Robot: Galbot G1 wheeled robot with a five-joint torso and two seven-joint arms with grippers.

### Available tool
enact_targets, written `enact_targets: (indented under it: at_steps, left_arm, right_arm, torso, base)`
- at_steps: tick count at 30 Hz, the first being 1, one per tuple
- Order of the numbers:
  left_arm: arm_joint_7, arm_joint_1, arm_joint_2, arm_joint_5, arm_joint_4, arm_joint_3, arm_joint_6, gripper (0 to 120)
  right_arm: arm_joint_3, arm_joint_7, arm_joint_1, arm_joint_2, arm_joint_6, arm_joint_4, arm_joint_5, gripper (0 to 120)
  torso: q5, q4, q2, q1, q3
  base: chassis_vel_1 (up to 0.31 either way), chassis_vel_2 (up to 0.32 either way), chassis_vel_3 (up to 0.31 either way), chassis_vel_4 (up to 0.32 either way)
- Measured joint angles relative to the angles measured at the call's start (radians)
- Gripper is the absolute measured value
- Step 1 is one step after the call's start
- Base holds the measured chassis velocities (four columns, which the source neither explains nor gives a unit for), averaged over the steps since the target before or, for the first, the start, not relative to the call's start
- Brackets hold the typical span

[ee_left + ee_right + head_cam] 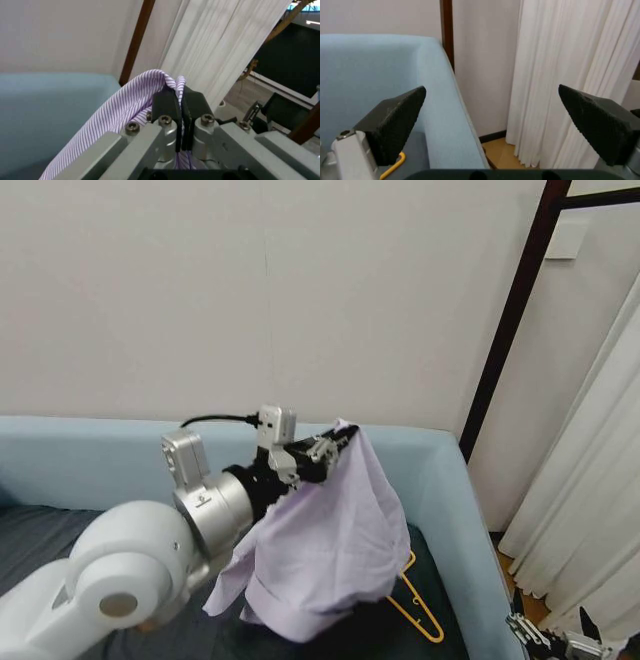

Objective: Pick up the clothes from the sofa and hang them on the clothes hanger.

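In the head view the left gripper (322, 448) is raised over the light blue sofa (90, 450). It pinches the lilac shirt (320, 550) at its topmost fold, and the cloth hangs free in a bunch. The yellow hanger (420, 605) lies on the dark seat, partly under the hem. The right gripper (556, 642) sits low past the sofa's end, near the white curtain (585, 510). Judged from this, the shirt should be lifted until its hem is clear of the hanger, so the wire is not snagged and dragged along.

In the left wrist view the black pads (166, 103) are pressed together on a narrow ridge of striped cloth. That hold looks thin, so slow, smooth motion suits it.

In the right wrist view the fingers (395, 120) are spread wide with nothing between them, and a bit of yellow wire shows beside the sofa's wall.
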Motion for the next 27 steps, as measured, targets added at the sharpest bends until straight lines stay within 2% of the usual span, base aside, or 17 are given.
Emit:
enact_targets:
  at_steps: [3, 4, 6, 7, 8, 9, 11, 12, 16, 17, 18, 20, 22, 23, 27]
  left_arm:
    - [-0.014, 0.025, -0.016, -0.015, 0.005, 0.009, 0.0, 0]
    - [-0.029, 0.052, -0.036, -0.019, 0.034, 0.02, 0.006, 0]
    - [-0.068, 0.117, -0.097, 0.015, 0.199, 0.059, 0.027, 0]
    - [-0.068, 0.117, -0.097, 0.015, 0.199, 0.059, 0.027, 0]
    - [-0.066, 0.149, -0.143, 0.068, 0.333, 0.097, 0.026, 0]
    - [-0.058, 0.16, -0.172, 0.088, 0.399, 0.116, 0.026, 0]
    - [-0.018, 0.171, -0.244, 0.129, 0.546, 0.15, 0.023, 0]
    - [-0.018, 0.171, -0.244, 0.129, 0.546, 0.15, 0.023, 0]
    - [0.099, 0.151, -0.417, 0.273, 0.902, 0.228, 0.002, 0]
    - [0.099, 0.151, -0.417, 0.273, 0.902, 0.228, 0.002, 0]
    - [0.121, 0.134, -0.451, 0.314, 0.986, 0.255, -0.007, 0]
    - [0.149, 0.1, -0.487, 0.367, 1.097, 0.296, -0.023, 0]
    - [0.164, 0.066, -0.509, 0.398, 1.167, 0.318, -0.039, 0]
    - [0.164, 0.066, -0.509, 0.398, 1.167, 0.318, -0.039, 0]
    - [0.181, 0.0, -0.53, 0.417, 1.267, 0.323, -0.061, 0]
  right_arm:
    - [0.002, 0.002, 0.002, 0.002, -0.001, -0.005, 0.0, 100]
    - [0.002, 0.003, 0.005, 0.004, -0.002, -0.011, -0.001, 100]
    - [-0.007, 0.005, 0.013, 0.009, -0.004, -0.026, -0.011, 100]
    - [-0.007, 0.005, 0.013, 0.009, -0.004, -0.026, -0.011, 100]
    - [-0.013, 0.006, 0.015, 0.011, -0.006, -0.032, -0.017, 100]
    - [-0.016, 0.006, 0.017, 0.012, -0.006, -0.036, -0.02, 100]
    - [-0.02, 0.007, 0.021, 0.013, -0.007, -0.042, -0.025, 100]
    - [-0.02, 0.007, 0.021, 0.013, -0.007, -0.042, -0.025, 100]
    - [-0.03, 0.01, 0.022, 0.008, -0.007, -0.048, -0.028, 100]
    - [-0.03, 0.01, 0.022, 0.008, -0.007, -0.048, -0.028, 100]
    - [-0.032, 0.01, 0.02, 0.006, -0.007, -0.048, -0.028, 100]
    - [-0.032, 0.011, 0.017, 0.004, -0.007, -0.047, -0.027, 100]
    - [-0.032, 0.011, 0.014, 0.003, -0.005, -0.047, -0.027, 100]
    - [-0.032, 0.011, 0.014, 0.003, -0.005, -0.047, -0.027, 100]
    - [-0.039, 0.011, 0.008, 0.002, 0.008, -0.056, -0.028, 100]
  torso:
    - [-0.0002, 0.0002, 0.0, 0.0, 0.0]
    - [-0.0001, 0.0001, 0.0, 0.0, 0.0]
    - [-0.0003, 0.0, 0.0, 0.0, 0.0]
    - [-0.0003, 0.0, 0.0, 0.0, 0.0]
    - [-0.0002, 0.0002, 0.0, 0.0, 0.0]
    - [-0.0003, 0.0002, 0.0, 0.0, 0.0]
    - [-0.0001, 0.0004, 0.0, 0.0, 0.0]
    - [-0.0001, 0.0004, 0.0, 0.0, 0.0]
    - [-0.0004, -0.0001, 0.0, 0.0, 0.0]
    - [-0.0004, -0.0001, 0.0, 0.0, 0.0]
    - [-0.0001, -0.0002, 0.0, 0.0, 0.0]
    - [-0.0001, -0.0002, 0.0, 0.0, 0.0]
    - [-0.0001, 0.0002, 0.0, 0.0, 0.0]
    - [-0.0001, 0.0002, 0.0, 0.0, 0.0]
    - [0.0, 0.0, 0.0, 0.0, 0.0]
  base:
    - [0.0, 0.0, 0.0, 0.0]
    - [0.0, 0.0, 0.0, 0.0]
    - [0.0, 0.0, 0.0, 0.0]
    - [0.0, 0.0, 0.0, 0.0]
    - [0.0, 0.0, 0.0, 0.0]
    - [0.0, 0.0, 0.0, 0.0]
    - [0.0, 0.0, 0.0, 0.0]
    - [0.0, 0.0, 0.0, 0.0]
    - [0.0, 0.0, 0.0, 0.0]
    - [0.0, 0.0, 0.0, 0.0]
    - [0.0, 0.0, 0.0, 0.0]
    - [0.0, 0.0, 0.0, 0.0]
    - [0.0, 0.0, 0.0, 0.0]
    - [0.0, 0.0, 0.0, 0.0]
    - [0.0, 0.0, 0.0, 0.0]
